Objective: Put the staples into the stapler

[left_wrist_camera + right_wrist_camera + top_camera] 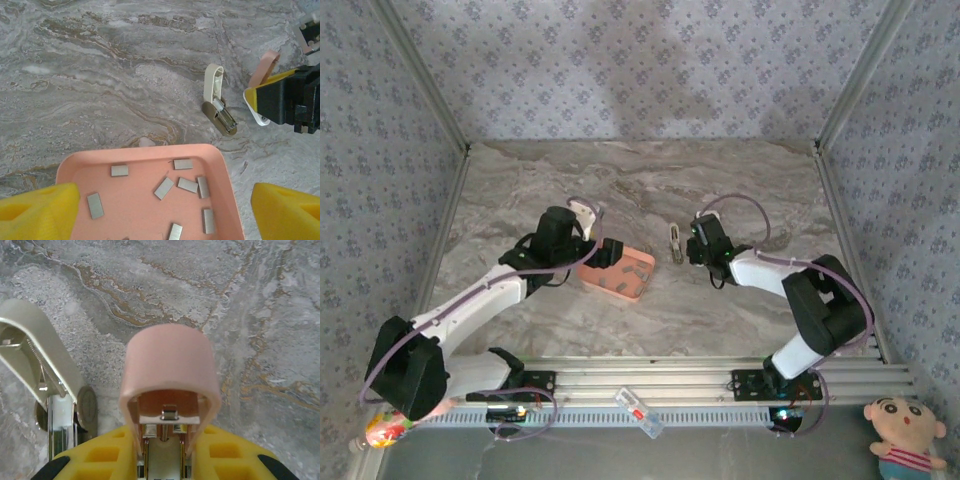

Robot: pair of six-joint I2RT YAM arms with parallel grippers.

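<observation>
Several small grey staples (164,188) lie scattered in the pink tray (140,150), left of the table's middle (632,288). My left gripper (165,215) hangs open well above the tray (605,252), its yellow fingertips (40,207) wide apart with nothing between them. My right gripper (167,452) is shut on a pink stapler (170,365) whose lid is raised, so the metal magazine shows. In the left wrist view that gripper (287,100) sits at the right, pink lid (264,70) tilted up. A cream stapler (216,95) lies open on the table beside it (675,243) (35,340).
Patterned walls close the table in on three sides. On the metal rail (720,385) at the near edge lies a clear packet (638,410). A plush doll (905,440) sits at the bottom right. Bare marble stretches behind the tray.
</observation>
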